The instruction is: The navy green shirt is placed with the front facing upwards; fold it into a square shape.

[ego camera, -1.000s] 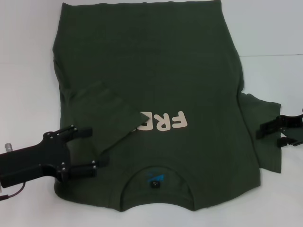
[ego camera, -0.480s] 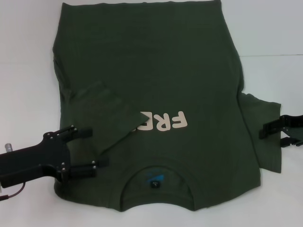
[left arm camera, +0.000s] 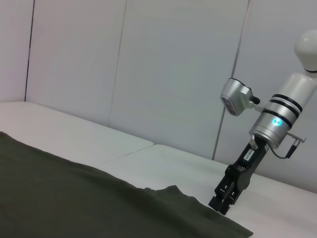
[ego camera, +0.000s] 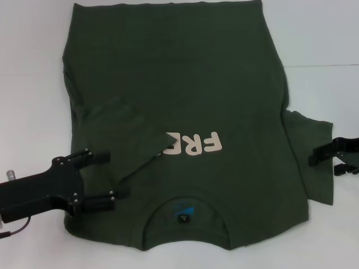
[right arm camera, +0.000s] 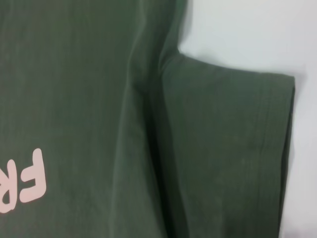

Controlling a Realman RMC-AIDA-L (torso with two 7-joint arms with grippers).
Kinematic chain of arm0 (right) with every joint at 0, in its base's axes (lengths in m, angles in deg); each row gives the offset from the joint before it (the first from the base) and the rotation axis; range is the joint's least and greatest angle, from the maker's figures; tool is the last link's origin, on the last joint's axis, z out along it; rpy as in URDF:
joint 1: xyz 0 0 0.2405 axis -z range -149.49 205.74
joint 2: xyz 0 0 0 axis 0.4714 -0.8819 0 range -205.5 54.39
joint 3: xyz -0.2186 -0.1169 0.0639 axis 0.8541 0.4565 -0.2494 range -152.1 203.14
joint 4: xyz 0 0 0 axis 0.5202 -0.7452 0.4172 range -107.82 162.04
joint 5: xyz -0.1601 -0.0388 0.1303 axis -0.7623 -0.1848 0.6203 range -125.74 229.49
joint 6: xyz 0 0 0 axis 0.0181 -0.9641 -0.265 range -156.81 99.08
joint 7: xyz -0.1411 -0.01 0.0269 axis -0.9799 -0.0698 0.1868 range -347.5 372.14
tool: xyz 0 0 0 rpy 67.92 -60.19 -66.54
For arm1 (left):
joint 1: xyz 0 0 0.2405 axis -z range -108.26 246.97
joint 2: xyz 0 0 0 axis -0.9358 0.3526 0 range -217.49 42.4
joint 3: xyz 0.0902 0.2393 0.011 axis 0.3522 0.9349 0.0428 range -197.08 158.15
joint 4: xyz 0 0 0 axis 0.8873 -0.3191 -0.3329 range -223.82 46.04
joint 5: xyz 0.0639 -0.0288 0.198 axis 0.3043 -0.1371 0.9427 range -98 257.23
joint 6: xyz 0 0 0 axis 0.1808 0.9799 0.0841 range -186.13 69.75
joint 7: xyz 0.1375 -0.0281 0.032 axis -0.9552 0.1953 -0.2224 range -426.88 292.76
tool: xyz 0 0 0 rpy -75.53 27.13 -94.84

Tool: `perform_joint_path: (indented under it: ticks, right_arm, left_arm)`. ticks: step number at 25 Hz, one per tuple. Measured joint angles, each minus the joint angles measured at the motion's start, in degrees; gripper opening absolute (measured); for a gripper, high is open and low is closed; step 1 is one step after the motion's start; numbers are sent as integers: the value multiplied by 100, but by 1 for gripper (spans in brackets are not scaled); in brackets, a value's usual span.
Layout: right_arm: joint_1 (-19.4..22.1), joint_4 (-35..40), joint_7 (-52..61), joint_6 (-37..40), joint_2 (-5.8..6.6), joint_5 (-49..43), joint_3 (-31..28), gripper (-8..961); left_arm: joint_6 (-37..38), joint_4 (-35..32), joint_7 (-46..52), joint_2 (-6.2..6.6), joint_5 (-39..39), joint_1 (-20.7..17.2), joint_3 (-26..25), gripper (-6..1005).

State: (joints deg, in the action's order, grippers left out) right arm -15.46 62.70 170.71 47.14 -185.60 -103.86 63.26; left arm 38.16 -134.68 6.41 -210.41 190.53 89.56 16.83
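The dark green shirt lies flat on the white tabletop, front side up, with its round collar at the near edge and its hem at the far edge. The off-white chest print reads upside down from the head view, and only its right letters show, because the shirt's left sleeve is folded inward over the body and covers the end of the word. A small blue label sits inside the collar. The shirt's right sleeve is still spread out sideways on the tabletop, its cuff toward the right edge of the scene; the right wrist view shows this sleeve flat, with a soft crease where it meets the body. The left gripper hovers over the near-left corner of the shirt, beside the folded sleeve, its two black fingers spread wide with nothing between them. The right gripper is at the outer edge of the right sleeve, low near the cloth, its fingers parted and holding nothing; the left wrist view shows it pointing down at the sleeve's edge.
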Motion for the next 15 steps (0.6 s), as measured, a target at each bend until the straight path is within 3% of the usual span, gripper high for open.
perform_joint_path:
  ticks: [15]
  right_arm:
    - [13, 0, -6, 27, -16, 0, 14, 772]
  left_arm:
    - [3, 0, 11, 1, -7, 0, -2, 937]
